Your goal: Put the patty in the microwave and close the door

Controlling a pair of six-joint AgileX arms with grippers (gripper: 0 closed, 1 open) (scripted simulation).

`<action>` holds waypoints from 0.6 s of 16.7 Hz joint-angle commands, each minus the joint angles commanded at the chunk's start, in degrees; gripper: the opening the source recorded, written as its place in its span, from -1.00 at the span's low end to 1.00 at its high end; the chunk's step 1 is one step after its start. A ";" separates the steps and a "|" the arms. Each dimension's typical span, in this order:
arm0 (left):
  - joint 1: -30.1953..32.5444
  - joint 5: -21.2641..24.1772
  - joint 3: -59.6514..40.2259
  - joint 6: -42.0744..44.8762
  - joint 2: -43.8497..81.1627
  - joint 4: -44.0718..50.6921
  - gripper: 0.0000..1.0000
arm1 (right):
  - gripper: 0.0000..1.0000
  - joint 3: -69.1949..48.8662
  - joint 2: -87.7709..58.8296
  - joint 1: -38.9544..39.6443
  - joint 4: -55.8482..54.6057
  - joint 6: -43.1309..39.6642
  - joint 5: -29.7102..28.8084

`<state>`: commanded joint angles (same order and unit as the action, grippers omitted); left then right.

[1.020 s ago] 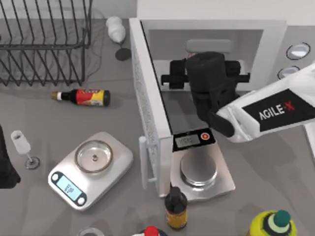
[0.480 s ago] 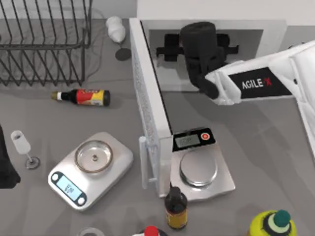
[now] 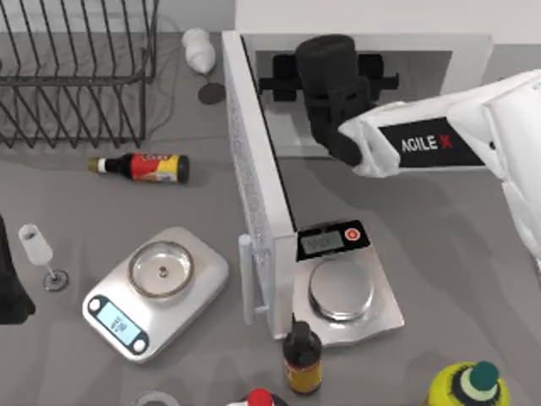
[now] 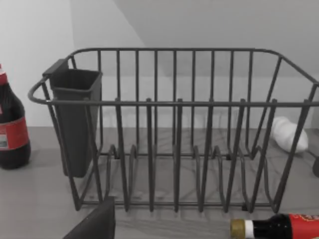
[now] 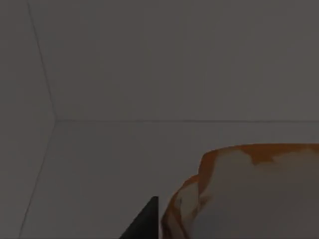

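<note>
Near edge: silver kitchen scale with round plate (image 3: 341,292), bare. Beyond it, white hinged door (image 3: 254,194) swung wide. Farther back, right gripper (image 3: 325,80) inside large white microwave (image 3: 469,51), clamped on golden-brown round patty (image 5: 254,189).

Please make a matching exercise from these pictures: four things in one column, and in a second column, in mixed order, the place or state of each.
Things:
1. patty
2. door
3. sauce bottle
4. wine glass

Places or states:
A. stands upright near the table's left edge
B. swung open, not yet closed
C. lies on its side below the dish rack
D. at the right gripper, inside the microwave

Pairs: 1-D, 2-B, 3-C, 4-A
</note>
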<state>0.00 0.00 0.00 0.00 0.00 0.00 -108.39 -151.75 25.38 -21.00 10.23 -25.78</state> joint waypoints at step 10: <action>0.00 0.00 0.00 0.00 0.00 0.00 1.00 | -0.10 0.00 0.00 0.00 0.00 0.00 0.00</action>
<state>0.00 0.00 0.00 0.00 0.00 0.00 -108.39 -151.75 25.38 -21.00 10.23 -25.78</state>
